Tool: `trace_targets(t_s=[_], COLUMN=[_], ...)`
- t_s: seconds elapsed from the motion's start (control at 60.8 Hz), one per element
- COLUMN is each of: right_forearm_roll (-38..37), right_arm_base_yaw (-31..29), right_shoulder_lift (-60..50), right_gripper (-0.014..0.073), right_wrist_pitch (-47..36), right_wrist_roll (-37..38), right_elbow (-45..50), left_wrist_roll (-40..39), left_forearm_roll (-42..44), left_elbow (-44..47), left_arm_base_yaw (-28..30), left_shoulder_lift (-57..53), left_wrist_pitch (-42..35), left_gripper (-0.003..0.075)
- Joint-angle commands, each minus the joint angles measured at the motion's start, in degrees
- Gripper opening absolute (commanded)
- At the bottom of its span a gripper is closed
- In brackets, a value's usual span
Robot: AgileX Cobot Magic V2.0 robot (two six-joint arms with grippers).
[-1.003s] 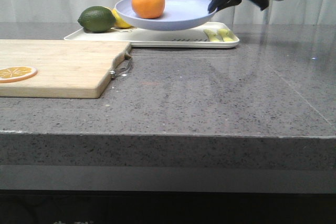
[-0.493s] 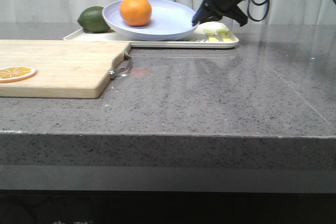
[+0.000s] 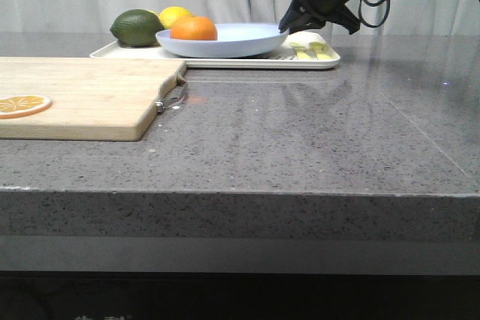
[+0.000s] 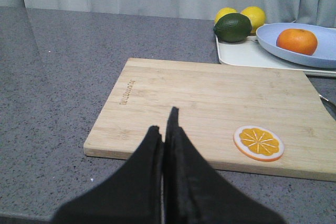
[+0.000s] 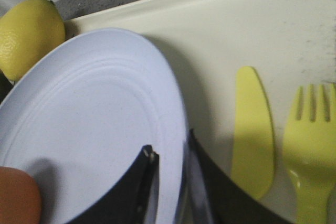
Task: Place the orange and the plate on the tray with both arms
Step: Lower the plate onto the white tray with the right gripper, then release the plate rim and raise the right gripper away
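Note:
The pale lavender plate rests on the cream tray at the back of the table, with the orange lying on its left part. My right gripper is at the plate's right rim. In the right wrist view the gripper has one finger above and one below the rim of the plate and is opening; the orange shows at the corner. My left gripper is shut and empty above the near edge of the cutting board, far from the plate and orange.
A wooden cutting board with an orange slice lies front left. On the tray are a green avocado, a lemon, and a yellow plastic knife and fork right of the plate.
The plate with the orange has come down from a raised, tilted hold and moved slightly left; it now lies flat on the tray. The right gripper lowered with it.

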Motion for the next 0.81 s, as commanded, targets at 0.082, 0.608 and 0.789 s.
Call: trace_targets(t_s=[0.082, 0.608, 0.789], right_forearm_roll=[1.45, -14.16, -18.38], right_arm_base_yaw=[-0.13, -1.59, -1.59], right_shoulder_lift=[-5.12, -14.38, -17.99], right_gripper=[0.0365, -0.0068, -0.0068], right_wrist_pitch=[-0.63, 25.93, 26.44], right_wrist_roll=[-0.77, -0.77, -1.57], right_elbow=[-2.52, -10.24, -10.11], left_wrist_roll=[-0.45, -0.45, -0.45], left_forearm_roll=[-0.26, -0.26, -0.26], left_elbow=[-1.45, -1.45, -1.45], left_arm_base_yaw=[0.13, 0.13, 0.13], left_shoulder_lift=[0.64, 0.64, 0.64], left_wrist_pitch=[-4.77, -4.77, -4.77], left_gripper=[-0.0018, -0.0018, -0.0018])
